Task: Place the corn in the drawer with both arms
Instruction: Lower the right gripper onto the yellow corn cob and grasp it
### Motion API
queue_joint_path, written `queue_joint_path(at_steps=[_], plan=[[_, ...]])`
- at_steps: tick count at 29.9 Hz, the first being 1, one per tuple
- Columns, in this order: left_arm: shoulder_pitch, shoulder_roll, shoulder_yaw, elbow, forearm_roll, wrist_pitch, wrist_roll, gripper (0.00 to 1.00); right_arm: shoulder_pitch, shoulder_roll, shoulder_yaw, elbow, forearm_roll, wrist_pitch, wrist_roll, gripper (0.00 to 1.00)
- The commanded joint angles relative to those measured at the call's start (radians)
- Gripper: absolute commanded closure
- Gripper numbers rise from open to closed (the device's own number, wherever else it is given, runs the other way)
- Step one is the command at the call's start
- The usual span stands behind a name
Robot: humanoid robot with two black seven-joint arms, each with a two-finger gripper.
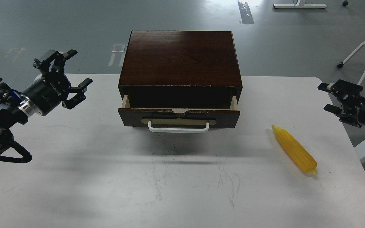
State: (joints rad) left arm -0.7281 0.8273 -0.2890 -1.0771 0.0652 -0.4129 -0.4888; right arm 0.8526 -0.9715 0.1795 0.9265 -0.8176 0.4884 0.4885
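The yellow corn (294,149) lies on the white table at the right, slanting from upper left to lower right. The dark-brown drawer (178,116) with a white bar handle stands partly pulled out of the wooden box (181,58); what shows of its inside is empty. My left gripper (63,72) is open and empty, up above the table's left side, well left of the box. My right gripper (329,96) is open and empty at the table's right edge, above and right of the corn.
The white table (106,177) carries faint scuff marks in front of the box. A white chair frame (364,52) stands beyond the table's far right corner. Grey floor lies behind.
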Motion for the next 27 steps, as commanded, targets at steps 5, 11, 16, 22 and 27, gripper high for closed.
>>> queue_joint_path(at_steps=[5,11,16,22,27], plan=[[0.003,-0.013,-0.002,-0.001,0.004,-0.003,0.000,0.01,0.013,-0.004,-0.015,0.109,-0.484,-0.017,0.000,0.00],[0.004,-0.011,-0.002,-0.003,0.005,-0.029,0.000,0.01,0.017,0.016,-0.087,0.101,-0.571,-0.074,0.000,0.00],[0.012,-0.013,-0.002,-0.006,0.008,-0.040,0.000,0.01,0.019,0.043,-0.133,0.087,-0.591,-0.076,0.000,0.00],[0.015,-0.013,-0.002,-0.006,0.008,-0.040,0.000,0.01,0.017,0.112,-0.158,0.051,-0.609,-0.085,0.000,0.00],[0.015,-0.013,-0.002,-0.006,0.007,-0.040,0.000,0.01,0.040,0.142,-0.198,0.034,-0.615,-0.123,0.000,0.01]])
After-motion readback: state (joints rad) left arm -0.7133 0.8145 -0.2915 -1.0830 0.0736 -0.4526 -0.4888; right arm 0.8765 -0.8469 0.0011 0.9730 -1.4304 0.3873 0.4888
